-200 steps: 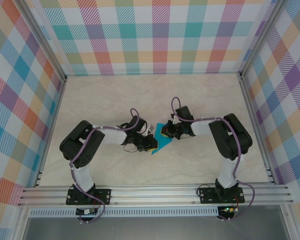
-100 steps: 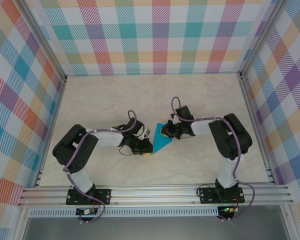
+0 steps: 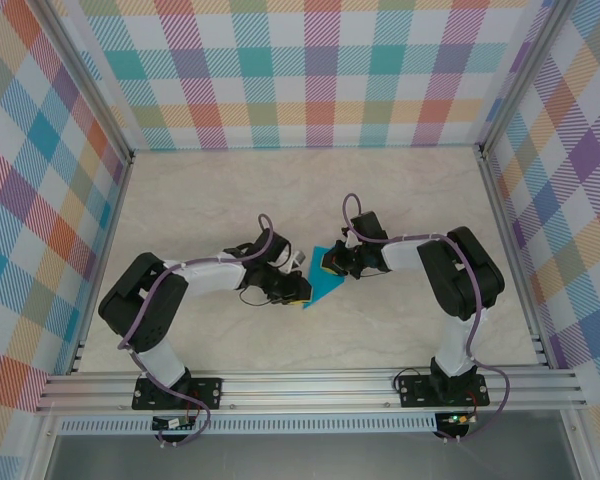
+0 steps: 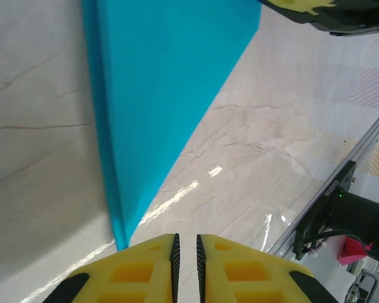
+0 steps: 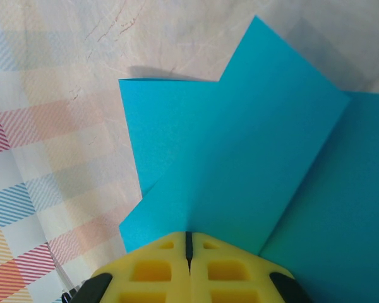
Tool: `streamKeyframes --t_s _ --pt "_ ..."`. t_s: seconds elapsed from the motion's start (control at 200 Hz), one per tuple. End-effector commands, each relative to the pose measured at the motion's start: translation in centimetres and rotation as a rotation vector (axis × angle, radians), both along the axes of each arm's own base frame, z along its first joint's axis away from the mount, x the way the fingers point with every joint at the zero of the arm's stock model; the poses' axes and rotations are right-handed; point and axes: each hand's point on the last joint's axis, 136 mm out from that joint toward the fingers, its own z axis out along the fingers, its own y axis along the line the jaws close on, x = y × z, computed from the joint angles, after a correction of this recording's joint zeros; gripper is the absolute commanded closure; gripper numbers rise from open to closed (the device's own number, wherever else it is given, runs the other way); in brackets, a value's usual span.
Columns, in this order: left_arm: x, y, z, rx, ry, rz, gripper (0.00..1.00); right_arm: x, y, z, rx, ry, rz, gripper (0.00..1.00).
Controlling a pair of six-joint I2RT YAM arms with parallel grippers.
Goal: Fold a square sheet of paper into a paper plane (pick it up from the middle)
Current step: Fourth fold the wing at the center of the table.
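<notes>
Where the pale marble-patterned table (image 3: 400, 200) ends, walls of pastel checked cloth (image 3: 320, 70) close it in on three sides, and an aluminium rail (image 3: 310, 385) runs across the open near side (both arm bases are bolted to it). The tabletop is glossy enough to throw back streaks of light.

The sheet of paper (image 3: 323, 287) lies beyond the rail, about opposite its middle. It is bright cyan, plain and already folded: from above it reads as a narrow triangle with its sharp tip pointing back toward the rail. The right wrist view shows the sheet (image 5: 240, 164) with one flap standing over another layer, the creases straight and crisp.

There is one sheet, with two arms and two grippers. The right gripper (image 5: 189, 235) sits at the paper's edge farther from the rail, its yellow jaws pressed together on the fold. The left gripper (image 4: 187, 238) sits at the tip nearer the rail, its jaws a narrow slit apart with nothing between them and the paper's point (image 4: 158, 95) just in front.
</notes>
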Motion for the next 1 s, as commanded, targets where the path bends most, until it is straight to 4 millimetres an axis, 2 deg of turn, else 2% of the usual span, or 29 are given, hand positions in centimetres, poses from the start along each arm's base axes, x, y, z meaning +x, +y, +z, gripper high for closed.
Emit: streamKeyframes --t_s 0.0,0.11,0.31,0.56,0.655,0.75,0.995 --pt "0.0 -1.2 -0.2 -0.023 0.019 -0.024 0.83 -2.3 -2.5 -5.3 -0.161 0.122 -0.023 0.95" --pt "-0.7 -0.6 -1.7 0.017 0.051 -0.032 0.83 -2.2 -2.4 -5.2 -0.159 0.119 -0.024 0.95" --pt "-2.4 1.9 -4.7 0.132 0.098 -0.023 0.85 -2.4 -2.5 -5.5 -0.165 0.126 -0.023 0.95" --pt "-3.9 4.2 -5.9 0.179 0.113 -0.001 0.88 -2.5 -2.6 -5.5 -0.165 0.126 -0.021 0.95" --pt "-4.2 4.3 -5.4 0.155 0.113 0.005 0.88 -2.5 -2.5 -5.4 -0.162 0.126 -0.018 0.94" --pt "-3.9 4.0 -4.0 0.125 0.081 0.006 0.88 -2.4 -2.4 -5.3 -0.161 0.122 -0.017 0.94" --pt "-0.6 2.4 1.2 0.055 -0.083 0.028 0.87 -2.2 -2.4 -5.0 -0.157 0.119 -0.021 0.94"
